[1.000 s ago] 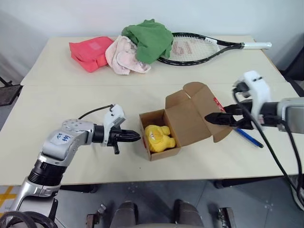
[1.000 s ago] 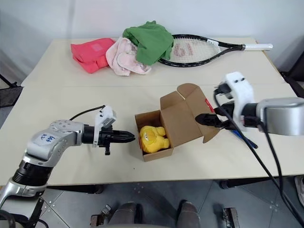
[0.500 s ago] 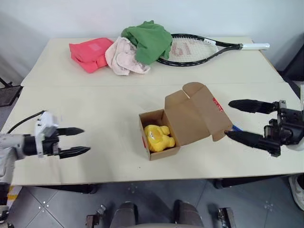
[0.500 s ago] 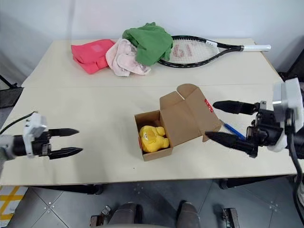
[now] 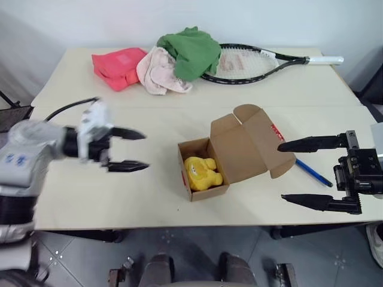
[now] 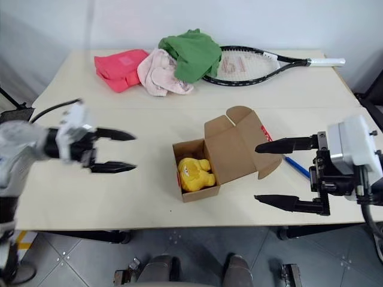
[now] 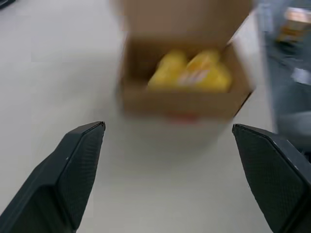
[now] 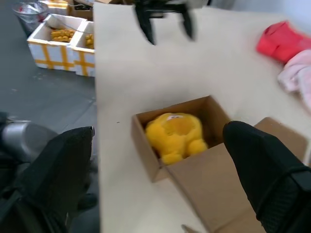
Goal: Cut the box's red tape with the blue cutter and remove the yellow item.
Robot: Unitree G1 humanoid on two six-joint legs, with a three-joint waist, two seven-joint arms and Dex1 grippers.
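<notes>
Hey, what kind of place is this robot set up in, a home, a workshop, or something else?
Probably an indoor lab or test room rather than a home: a plain pale table against a bare wall, staged with unrelated props such as a tennis racket, a heap of clothes and an opened box, plus crates on a grey tiled floor.

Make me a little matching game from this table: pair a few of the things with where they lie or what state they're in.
Things:
1. brown cardboard box
2. lumpy yellow item
3. slim blue cutter
4. crumpled green cloth

Places or states:
A. lying on the table beside the box
B. open, flaps up
C. at the table's far side, by the racket
D. inside the box

Pairs: 1-B, 2-D, 3-A, 4-C
</notes>
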